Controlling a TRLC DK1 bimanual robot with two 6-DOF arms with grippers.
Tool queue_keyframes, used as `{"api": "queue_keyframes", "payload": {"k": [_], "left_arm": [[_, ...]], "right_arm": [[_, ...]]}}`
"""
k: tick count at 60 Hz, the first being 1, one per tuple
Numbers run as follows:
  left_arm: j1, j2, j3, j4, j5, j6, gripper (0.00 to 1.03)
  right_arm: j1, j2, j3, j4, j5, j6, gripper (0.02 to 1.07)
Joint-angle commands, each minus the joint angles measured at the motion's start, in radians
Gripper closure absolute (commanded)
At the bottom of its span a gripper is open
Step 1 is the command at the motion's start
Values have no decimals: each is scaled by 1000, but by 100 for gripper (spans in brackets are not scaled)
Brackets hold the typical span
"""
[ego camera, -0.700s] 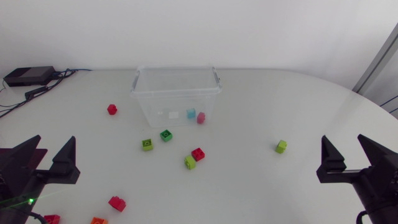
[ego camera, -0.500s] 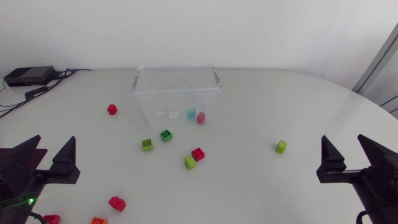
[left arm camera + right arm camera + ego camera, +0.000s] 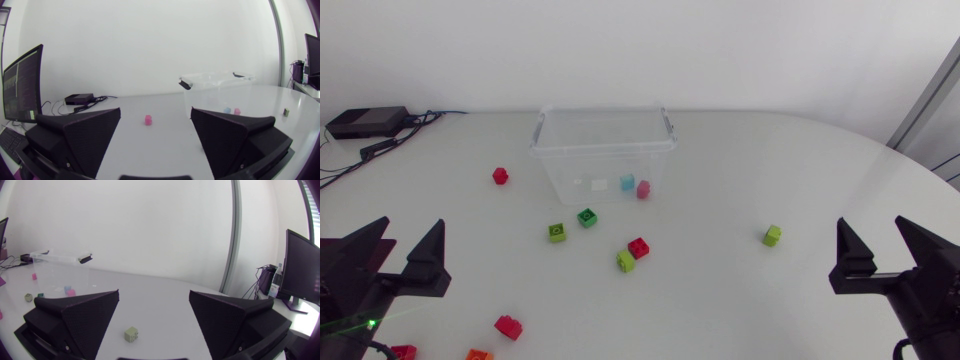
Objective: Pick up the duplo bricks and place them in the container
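A wide, smooth white table (image 3: 740,180) with a rounded far edge carries everything. Toward its back stands a rectangular container of clear, thin plastic (image 3: 602,147) with no lid and a grey clip handle at each short end. Through its near wall two small things show on its floor, side by side: a pale blue square brick (image 3: 627,183) and a pink square brick (image 3: 643,188).

At the near corners sit the two matte black pincers. Both the left gripper (image 3: 410,225) and the right gripper (image 3: 870,225) have their broad wedge fingers spread wide with nothing between them, and each points across the table.

The loose studded plastic bricks lie well apart from both pincers:
- A red square brick (image 3: 500,176) lies left of the container.
- A lime-green brick with a dark stud (image 3: 556,232) and a dark green brick (image 3: 587,216) lie just in front of the container.
- A red brick with black studs (image 3: 639,247) is touching or nearly touching a plain lime brick (image 3: 625,261).
- A lone lime cube (image 3: 772,235) lies ahead of the right gripper, toward the middle.
- A longer red brick (image 3: 508,327), a red edge brick (image 3: 404,352) and an orange brick (image 3: 478,355) lie along the near edge, nearest the left gripper.
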Motion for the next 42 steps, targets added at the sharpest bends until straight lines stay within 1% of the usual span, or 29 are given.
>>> {"api": "queue_keyframes", "payload": {"k": [1,8,14,25,29,32,33,35,39,40,42], "left_arm": [[-5,-6,27,-31,5,-18,5],[-6,51,104,-45,5,-18,5],[-5,202,205,-49,5,-18,6],[20,471,383,-49,7,-30,6],[23,577,455,-71,5,-36,6],[24,706,553,-140,9,-48,6],[24,715,559,-146,10,-50,6],[28,823,638,-209,15,-53,6],[41,955,737,-281,21,-54,6],[47,1030,790,-328,28,-53,6],[51,1102,842,-370,33,-50,6]], "right_arm": [[3,-5,-22,-6,-4,18,6],[7,-7,-22,-6,-4,15,6],[12,-7,-22,-1,-4,14,6],[12,-7,-22,2,1,15,6],[11,-7,-22,1,2,15,6],[11,-7,-20,1,2,15,6],[11,-7,-20,1,2,15,6],[11,-7,-18,-1,1,14,6],[12,-7,-14,-1,-1,3,6],[12,-7,-11,-2,-2,3,6],[12,-7,-11,-4,-5,2,6]]}}
